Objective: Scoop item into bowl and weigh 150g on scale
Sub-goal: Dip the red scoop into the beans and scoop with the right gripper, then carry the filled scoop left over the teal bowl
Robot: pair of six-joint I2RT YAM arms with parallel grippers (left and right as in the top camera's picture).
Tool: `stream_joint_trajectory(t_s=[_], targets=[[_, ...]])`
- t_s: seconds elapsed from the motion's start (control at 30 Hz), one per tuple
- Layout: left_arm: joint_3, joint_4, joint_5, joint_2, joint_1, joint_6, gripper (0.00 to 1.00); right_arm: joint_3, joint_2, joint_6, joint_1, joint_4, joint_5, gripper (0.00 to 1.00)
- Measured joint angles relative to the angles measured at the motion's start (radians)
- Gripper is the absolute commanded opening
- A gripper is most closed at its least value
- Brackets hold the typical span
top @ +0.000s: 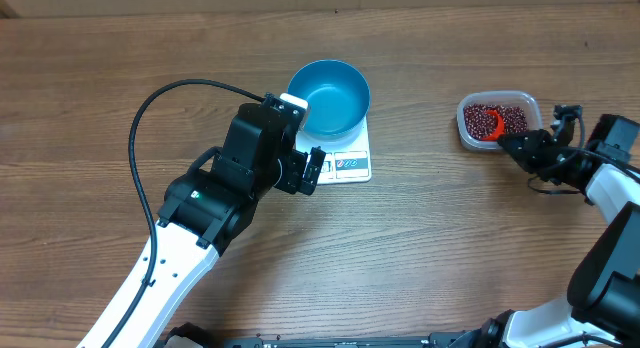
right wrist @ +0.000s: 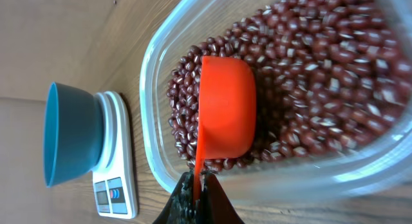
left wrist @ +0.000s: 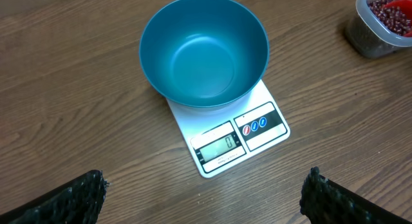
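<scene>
Blue bowl [top: 330,93] empty, sitting on the white scale [top: 350,166], zero on the display. Left gripper [top: 310,172] high above the front strip of the scale, fingers wide apart, holding nothing. Right gripper [right wrist: 196,193] pressed together on the thin handle of the orange scoop [right wrist: 225,108]. Cup of the scoop down among the beans [right wrist: 309,69], inside the clear tub [right wrist: 149,95], well apart from the bowl on the wooden table [top: 100,88].
</scene>
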Motion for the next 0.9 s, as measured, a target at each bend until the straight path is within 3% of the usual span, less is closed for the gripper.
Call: stream_joint_trajectory(t_s=[0.9], targets=[[0.000,0.000,0.000,0.000,0.000,0.000,0.99,0.000,0.010,0.054,-0.118,0.032,-0.266,0.04]])
